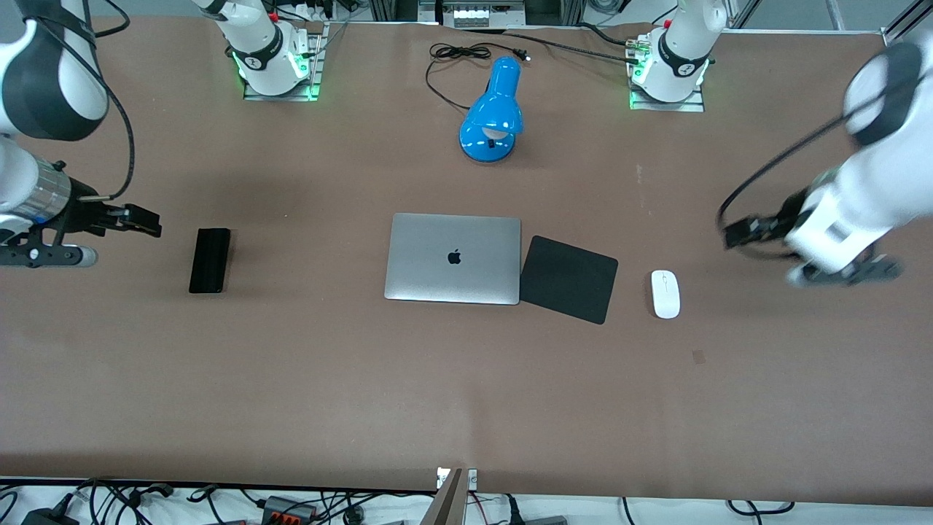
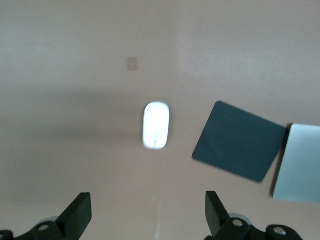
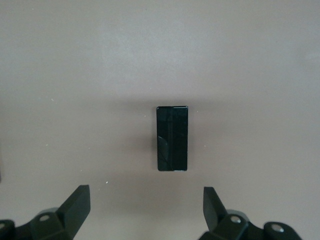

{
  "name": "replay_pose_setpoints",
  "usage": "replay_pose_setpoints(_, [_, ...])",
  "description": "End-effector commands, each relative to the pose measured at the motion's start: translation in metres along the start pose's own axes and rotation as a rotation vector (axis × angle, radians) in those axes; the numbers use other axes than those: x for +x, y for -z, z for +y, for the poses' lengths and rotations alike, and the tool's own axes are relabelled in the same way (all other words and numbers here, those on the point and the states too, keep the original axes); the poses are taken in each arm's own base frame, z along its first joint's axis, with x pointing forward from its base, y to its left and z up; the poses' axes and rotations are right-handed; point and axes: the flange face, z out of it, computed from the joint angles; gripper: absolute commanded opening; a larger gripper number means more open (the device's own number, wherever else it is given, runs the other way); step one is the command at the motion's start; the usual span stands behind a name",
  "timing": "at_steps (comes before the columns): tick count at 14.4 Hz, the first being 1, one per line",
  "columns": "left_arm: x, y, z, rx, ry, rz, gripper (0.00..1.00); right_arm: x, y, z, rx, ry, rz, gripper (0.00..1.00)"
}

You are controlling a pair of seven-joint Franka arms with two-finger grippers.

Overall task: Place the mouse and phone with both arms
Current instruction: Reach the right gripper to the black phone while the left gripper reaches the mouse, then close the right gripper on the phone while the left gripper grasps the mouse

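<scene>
Two grippers: yours, both up, holding nothing.
Left gripper [image 2: 145,215]: fingers wide; mouse [image 1: 665,294] on table straight ahead.
Right gripper [image 3: 145,212]: fingers wide; phone [image 1: 210,260] straight ahead.

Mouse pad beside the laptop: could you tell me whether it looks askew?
Yes. The mouse pad lies rotated against the squarely set laptop, one corner touching or slipping under the laptop's edge. The mouse sits off it, on the table.
</scene>
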Motion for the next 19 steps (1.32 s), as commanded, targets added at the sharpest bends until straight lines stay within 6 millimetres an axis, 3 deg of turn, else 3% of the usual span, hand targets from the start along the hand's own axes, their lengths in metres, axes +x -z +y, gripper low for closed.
replay_pose_setpoints(1, [0.03, -0.058, 0.002, -0.003, -0.012, -0.015, 1.0, 0.0, -0.039, 0.002, -0.013, -0.013, -0.001, 1.0])
replay_pose_setpoints(3, [0.038, -0.104, -0.001, 0.02, -0.02, -0.016, 1.0, 0.003, -0.074, 0.011, -0.009, -0.028, -0.014, 1.0])
replay_pose_setpoints(5, [0.028, -0.147, 0.002, 0.02, -0.035, 0.01, 1.0, 0.001, -0.107, 0.022, -0.004, -0.046, -0.013, 1.0])
replay_pose_setpoints(7, [0.025, -0.169, 0.004, 0.013, -0.043, 0.034, 1.0, -0.006, -0.138, 0.03, -0.001, -0.059, -0.011, 1.0])
replay_pose_setpoints(10, [0.015, -0.213, 0.011, 0.046, -0.124, 0.057, 1.0, -0.008, -0.18, 0.027, 0.006, -0.053, -0.052, 1.0])
replay_pose_setpoints(14, [0.008, -0.244, 0.007, 0.042, -0.129, 0.051, 1.0, -0.004, -0.221, 0.032, 0.004, -0.045, -0.077, 1.0])
replay_pose_setpoints(19, [0.01, -0.263, 0.002, 0.038, -0.124, 0.043, 1.0, 0.0, -0.258, 0.039, 0.004, -0.044, -0.071, 1.0])
